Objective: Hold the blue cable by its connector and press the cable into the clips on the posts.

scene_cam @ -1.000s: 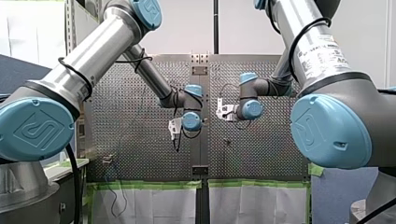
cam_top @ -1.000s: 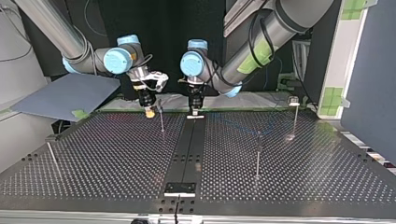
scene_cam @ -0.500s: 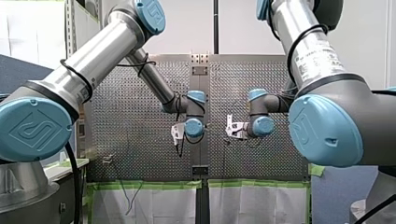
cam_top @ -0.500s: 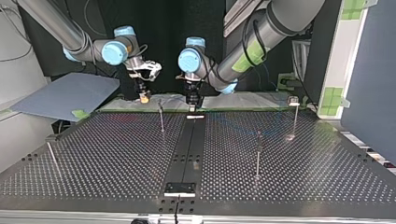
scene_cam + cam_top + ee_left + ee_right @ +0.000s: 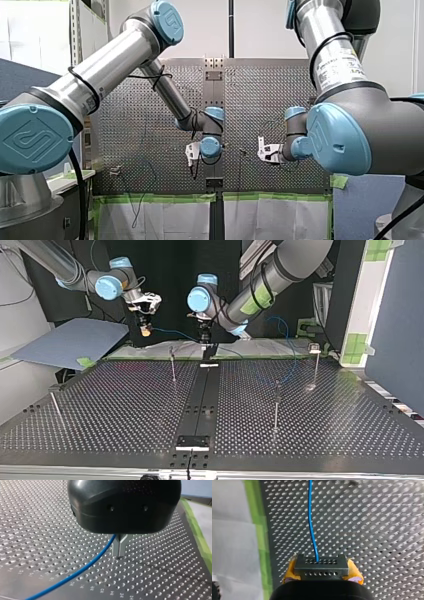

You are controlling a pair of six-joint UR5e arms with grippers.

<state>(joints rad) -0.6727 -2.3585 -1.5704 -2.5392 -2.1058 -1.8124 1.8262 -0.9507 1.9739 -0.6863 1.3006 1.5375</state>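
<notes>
The front view looks from behind and above both arms, down the dark perforated metal table (image 5: pixel 275 100). The top view faces back from across it, from above table height. Each wrist view sits close behind its own gripper: my left gripper (image 5: pixel 119 553), and my right gripper (image 5: pixel 322 573) at the black hole-dotted connector (image 5: pixel 322 565). All four take in the table and the thin blue cable (image 5: pixel 75 575).

Front view bright, white wall (image 5: pixel 260 30) evenly lit; top view backdrop (image 5: pixel 170 270) dark; table (image 5: pixel 125 405) holes glint.

The thin blue cable (image 5: pixel 172 333) leaves its dark perforated connector (image 5: pixel 321 568) and hangs slack, looping at twelve o'clock from an upright post (image 5: pixel 275 407) in the top view.
</notes>
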